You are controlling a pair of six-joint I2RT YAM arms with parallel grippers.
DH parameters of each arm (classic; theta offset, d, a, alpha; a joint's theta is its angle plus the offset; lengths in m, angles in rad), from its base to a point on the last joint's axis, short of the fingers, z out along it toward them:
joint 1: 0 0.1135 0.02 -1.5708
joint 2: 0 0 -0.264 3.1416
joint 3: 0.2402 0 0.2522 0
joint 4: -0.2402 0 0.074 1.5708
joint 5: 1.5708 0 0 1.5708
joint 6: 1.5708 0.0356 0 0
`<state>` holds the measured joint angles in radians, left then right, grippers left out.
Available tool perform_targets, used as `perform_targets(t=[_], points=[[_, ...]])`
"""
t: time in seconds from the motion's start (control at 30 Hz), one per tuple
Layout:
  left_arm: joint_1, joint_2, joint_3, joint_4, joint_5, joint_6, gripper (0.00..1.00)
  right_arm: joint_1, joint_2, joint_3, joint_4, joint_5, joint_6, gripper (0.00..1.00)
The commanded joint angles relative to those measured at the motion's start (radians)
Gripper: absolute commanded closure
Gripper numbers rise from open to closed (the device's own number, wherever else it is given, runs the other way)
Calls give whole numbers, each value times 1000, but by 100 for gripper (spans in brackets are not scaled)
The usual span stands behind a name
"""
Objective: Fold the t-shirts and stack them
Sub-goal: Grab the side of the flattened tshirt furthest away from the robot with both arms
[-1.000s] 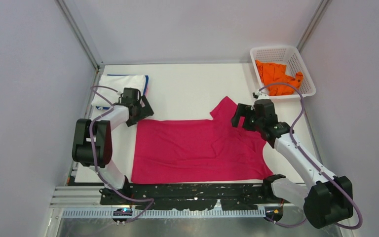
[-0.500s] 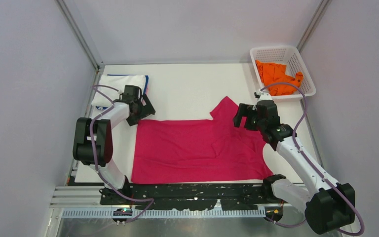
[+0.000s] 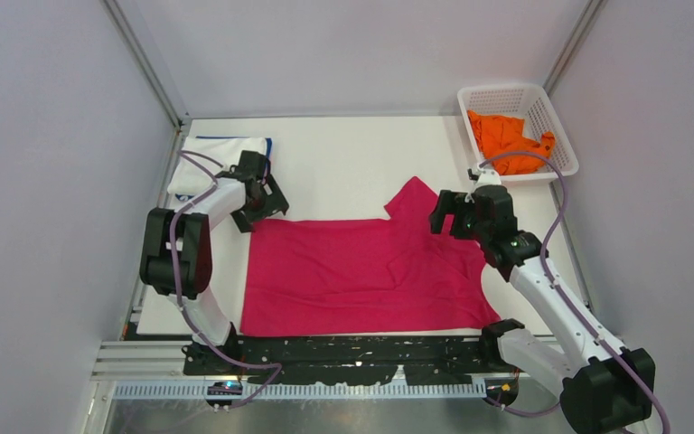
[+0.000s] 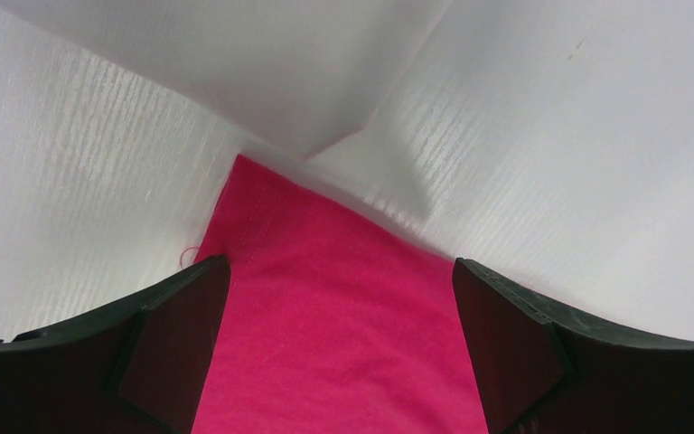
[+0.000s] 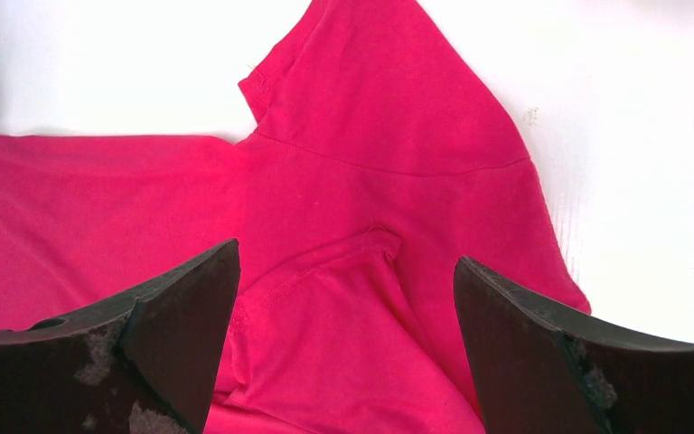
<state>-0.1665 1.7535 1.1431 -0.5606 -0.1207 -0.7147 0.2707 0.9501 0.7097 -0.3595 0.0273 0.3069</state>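
Left tool change: the left tool (image 3: pixel 264 210) has edged toward 1 o'clock over the last second. It now stands over the far hem corner (image 4: pixel 253 181) of the magenta t-shirt (image 3: pixel 361 271), with its jaws spread wide and holding nothing.
Right tool change: the right tool (image 3: pixel 445 210) has crept slightly toward 12 o'clock while its elbow has swung outward. It hangs beside the far sleeve (image 5: pixel 398 99), jaws wide apart and empty.
Garment: the magenta t-shirt has not moved. It lies spread flat at the centre of the worktop (image 3: pixel 343 163), hem toward 9 o'clock and sleeves toward 3 o'clock.
Meaning for the task: both tools appear to be lining up on the far edge for a first fold. There is no grasp yet, and the fold has not begun.
Other stock: a folded white t-shirt (image 3: pixel 221 154) lies at 10 o'clock. An orange t-shirt (image 3: pixel 506 136) is bunched in the white lattice basket (image 3: pixel 497 95) at 1 o'clock.
Hidden or unclear: the near sleeve is covered by the right arm. Whether either tool touches the cloth cannot be told. Only a blue edge shows beside the white fold, and what lies beneath it is not visible.
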Motion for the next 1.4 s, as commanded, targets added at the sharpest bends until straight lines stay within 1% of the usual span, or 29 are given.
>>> perform_targets(t=[0.0,0.07,0.17,0.27,0.4,0.63,0.73,0.93,1.2,1.37], points=[[-1,9,50,-41,-47,-60,2,-6,-21,-9,43,-11,-21,5],[-2,5,44,-31,-48,-66,3,-6,-17,-26,60,-31,-18,5],[-2,3,38,-16,-48,-65,3,-6,11,-69,131,-90,12,5],[-1,7,43,-19,-47,-60,2,-5,92,-102,169,-135,47,5],[-1,4,41,-16,-40,-55,3,-4,191,-106,157,-104,88,5],[-1,0,30,2,-5,-34,2,-6,318,-141,127,-34,129,5],[-1,-11,21,4,-14,-23,2,-12,342,-160,126,22,144,5],[0,-28,8,7,-14,16,2,-42,371,-170,130,44,154,5],[-1,-58,-17,71,39,51,2,-110,371,-168,102,28,164,4],[-1,-34,-8,96,66,43,3,-173,373,-159,85,26,142,5]])
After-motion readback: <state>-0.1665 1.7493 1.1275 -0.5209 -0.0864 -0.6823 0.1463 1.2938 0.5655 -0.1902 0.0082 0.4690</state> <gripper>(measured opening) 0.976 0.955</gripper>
